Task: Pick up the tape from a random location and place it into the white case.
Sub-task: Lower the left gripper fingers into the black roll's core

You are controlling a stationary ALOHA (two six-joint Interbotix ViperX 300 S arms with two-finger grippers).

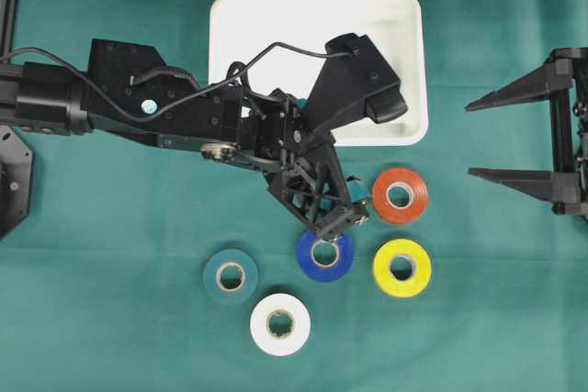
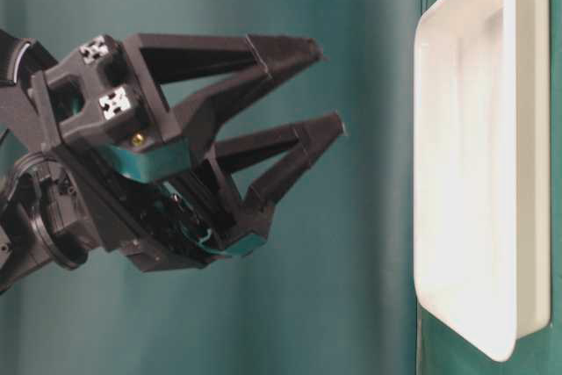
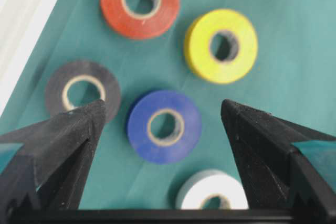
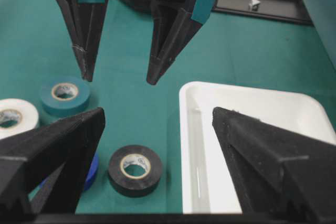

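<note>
Several tape rolls lie on the green cloth: orange [image 1: 400, 195], yellow [image 1: 401, 267], blue [image 1: 324, 255], teal [image 1: 230, 275] and white [image 1: 280, 323]. A black roll [image 4: 135, 169] lies beside the white case [image 1: 317, 66], hidden under the left arm in the overhead view. My left gripper [image 1: 338, 222] hangs open above the rolls. In its wrist view the blue roll [image 3: 164, 126] shows between the spread fingers, with nothing held. My right gripper [image 1: 524, 135] stands open at the right, apart from the rolls. The case is empty.
The left arm crosses the case's lower left corner from above. In the right wrist view the case rim [image 4: 185, 129] lies just right of the black roll. Left of it lie the teal roll [image 4: 65, 94] and the white roll [image 4: 10, 116].
</note>
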